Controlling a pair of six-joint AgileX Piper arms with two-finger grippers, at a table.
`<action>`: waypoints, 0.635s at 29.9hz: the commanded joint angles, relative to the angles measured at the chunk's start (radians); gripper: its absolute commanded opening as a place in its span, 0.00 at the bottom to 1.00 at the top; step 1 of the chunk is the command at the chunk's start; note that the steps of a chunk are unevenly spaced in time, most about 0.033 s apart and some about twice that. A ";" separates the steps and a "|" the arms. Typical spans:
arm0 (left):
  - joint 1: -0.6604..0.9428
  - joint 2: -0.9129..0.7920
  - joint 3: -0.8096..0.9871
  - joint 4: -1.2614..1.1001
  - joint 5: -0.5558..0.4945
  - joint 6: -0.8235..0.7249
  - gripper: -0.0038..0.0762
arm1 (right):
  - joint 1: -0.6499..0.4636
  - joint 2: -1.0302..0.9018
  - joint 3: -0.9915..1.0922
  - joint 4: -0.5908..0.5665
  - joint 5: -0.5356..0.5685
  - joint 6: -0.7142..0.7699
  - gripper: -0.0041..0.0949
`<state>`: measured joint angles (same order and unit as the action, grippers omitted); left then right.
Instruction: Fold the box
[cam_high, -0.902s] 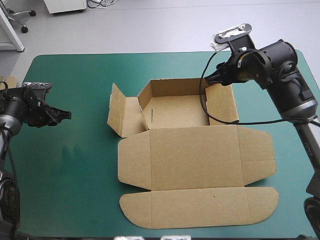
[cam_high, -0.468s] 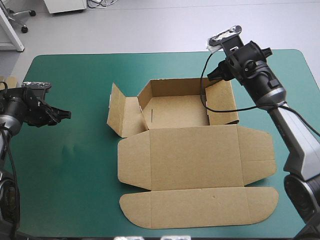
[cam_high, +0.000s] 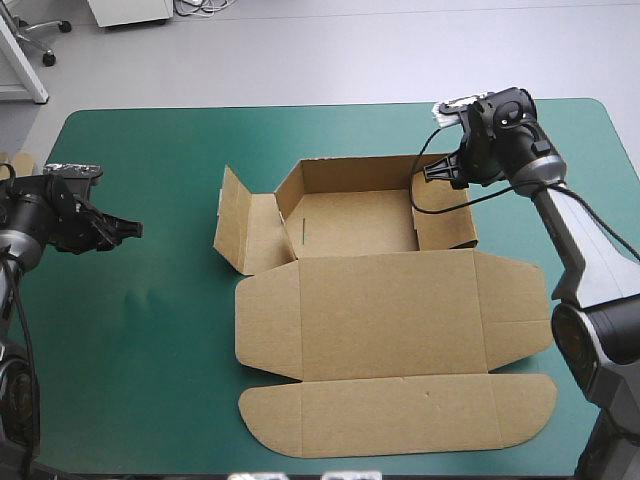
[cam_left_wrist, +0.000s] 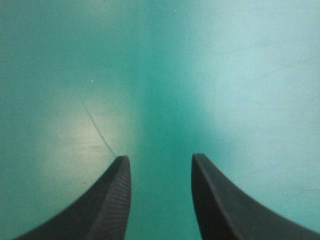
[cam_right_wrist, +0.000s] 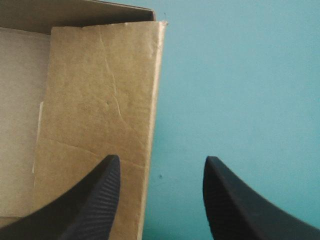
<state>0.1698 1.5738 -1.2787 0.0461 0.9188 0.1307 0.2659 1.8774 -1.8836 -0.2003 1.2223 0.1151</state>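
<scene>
high view: the brown box (cam_high: 350, 215) sits mid-tabletop (cam_high: 140, 350). the tray is half built: far and right walls up, left flap (cam_high: 232, 225) splayed outward, lid (cam_high: 390, 320) flat toward the near edge. the step looks like tucking the side walls. the right hand (cam_high: 432, 172) hovers at the right wall's far corner, and the left hand (cam_high: 128, 230) hangs near the left edge, well apart from the box.

left wrist view: the black fingers (cam_left_wrist: 107, 200) are parted, with only teal-green cover (cam_left_wrist: 225, 75) between them.

right wrist view: the fingers are spread and empty, the right wall's (cam_right_wrist: 100, 100) outer edge between them. next, i'd say, pinch that wall and fold it inward.
</scene>
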 joint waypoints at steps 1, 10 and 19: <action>0.001 -0.045 -0.030 -0.012 -0.032 -0.002 0.41 | -0.018 -0.030 -0.029 0.059 -0.070 -0.049 0.61; 0.001 -0.045 -0.030 -0.021 -0.032 -0.002 0.41 | -0.019 0.040 -0.031 0.066 -0.087 -0.055 0.73; 0.001 -0.045 -0.030 -0.022 -0.028 -0.002 0.41 | -0.019 0.112 -0.031 0.067 -0.052 -0.050 0.60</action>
<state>0.1698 1.5738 -1.2787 0.0277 0.9188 0.1307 0.2543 2.0309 -1.8836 -0.1184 1.1761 0.0645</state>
